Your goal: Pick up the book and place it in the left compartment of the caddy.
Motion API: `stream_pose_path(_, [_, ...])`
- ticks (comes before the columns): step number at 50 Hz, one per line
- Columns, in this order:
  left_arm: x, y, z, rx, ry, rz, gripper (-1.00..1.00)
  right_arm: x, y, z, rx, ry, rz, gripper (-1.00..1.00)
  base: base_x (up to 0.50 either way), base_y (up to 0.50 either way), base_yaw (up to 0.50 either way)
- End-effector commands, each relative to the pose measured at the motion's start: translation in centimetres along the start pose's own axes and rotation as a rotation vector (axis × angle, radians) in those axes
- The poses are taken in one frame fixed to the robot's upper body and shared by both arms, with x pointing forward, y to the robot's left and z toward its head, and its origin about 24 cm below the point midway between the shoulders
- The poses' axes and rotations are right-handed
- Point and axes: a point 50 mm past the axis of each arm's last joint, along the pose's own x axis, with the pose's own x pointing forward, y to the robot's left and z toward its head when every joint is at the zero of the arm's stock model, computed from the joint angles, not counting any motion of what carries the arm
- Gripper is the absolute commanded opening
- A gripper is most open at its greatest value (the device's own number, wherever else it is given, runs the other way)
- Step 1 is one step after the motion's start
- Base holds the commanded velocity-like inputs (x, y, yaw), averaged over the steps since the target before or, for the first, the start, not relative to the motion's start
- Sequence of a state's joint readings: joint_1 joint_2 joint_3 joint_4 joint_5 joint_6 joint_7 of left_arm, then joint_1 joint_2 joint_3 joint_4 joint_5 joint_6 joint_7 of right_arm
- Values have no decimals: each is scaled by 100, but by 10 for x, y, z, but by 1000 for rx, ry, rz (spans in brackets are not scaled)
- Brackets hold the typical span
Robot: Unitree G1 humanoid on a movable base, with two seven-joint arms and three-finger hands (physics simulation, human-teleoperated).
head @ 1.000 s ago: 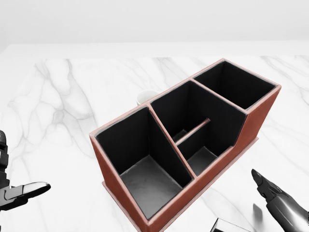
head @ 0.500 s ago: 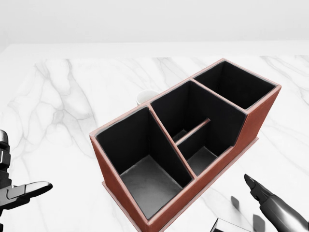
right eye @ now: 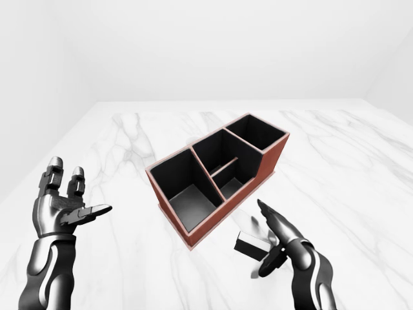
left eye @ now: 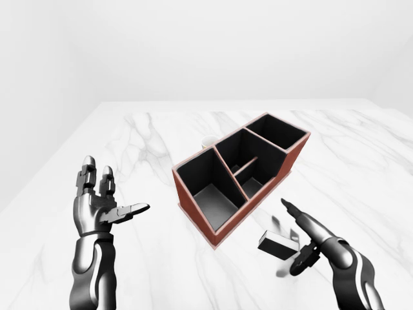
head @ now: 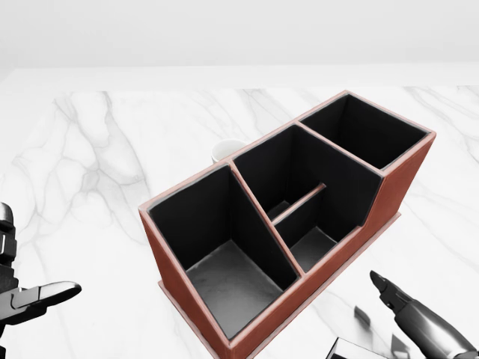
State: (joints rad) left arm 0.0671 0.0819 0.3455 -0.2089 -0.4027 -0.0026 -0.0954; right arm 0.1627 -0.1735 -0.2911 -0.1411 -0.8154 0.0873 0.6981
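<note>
The red-brown caddy (left eye: 193, 201) with black insides stands on the white marble table, set at a slant. Its left compartment (head: 196, 221) is the one nearest my left hand and holds nothing. The book (left eye: 277, 245), small and dark with white page edges, lies on the table just below and right of the caddy; only its corner shows at the bottom of the head view (head: 350, 349). My right hand (left eye: 294, 237) is open right beside the book, one finger stretched above it and the thumb below. My left hand (left eye: 115, 191) is open and empty, raised left of the caddy.
A small white cup (head: 226, 150) stands behind the caddy's far wall, mostly hidden. The marble table (left eye: 148, 135) runs wide on all sides, with its far edge against a plain white wall.
In the head view my right hand has moved left and slightly down, closer to the caddy and the book. My left hand has hardly moved. The caddy and book have not moved.
</note>
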Motion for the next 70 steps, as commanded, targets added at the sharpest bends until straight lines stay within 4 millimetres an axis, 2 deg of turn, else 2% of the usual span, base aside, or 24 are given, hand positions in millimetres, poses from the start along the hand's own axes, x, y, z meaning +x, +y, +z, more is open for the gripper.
stream_pose_path(1, [1, 1, -2, 2, 4, 3, 100, 6, 5, 0, 3, 0, 34, 100, 0, 0, 0])
stream_pose_path(9, [0, 1, -1, 1, 3, 4, 100, 11, 16, -3, 21, 6, 85, 100, 0, 0, 0])
stream_pose_path(21, [0, 3, -3, -1, 5, 8, 100, 13, 22, -3, 21, 5, 113, 100, 0, 0, 0])
stream_pose_path(26, [0, 2, -3, -1, 5, 4, 100, 12, 23, -9, 35, 21, 118, 100, 0, 0, 0])
stream_pose_path(27, [0, 2, -3, -1, 5, 5, 100, 11, 23, -9, 36, 22, 118, 20, 0, 0, 0])
stream_pose_path(28, [0, 2, -3, -1, 4, 5, 100, 11, 23, -9, 36, 22, 118, 20, 0, 0, 0])
stream_pose_path(29, [0, 2, -3, -2, 5, 5, 100, 10, 23, -9, 41, 19, 115, -100, 0, 0, 0])
stream_pose_path(48, [0, 1, -3, -2, 4, 4, 100, 10, 17, -3, 42, -9, 91, -100, 0, 0, 0])
stream_pose_path(58, [0, 0, -1, -3, 1, 3, 100, -3, -2, 13, 5, -69, -13, -100, 0, 0, 0])
stream_pose_path(70, [-1, -1, 1, -3, -2, -1, 100, -34, -34, 41, -102, -137, -228, -100, 0, 0, 0])
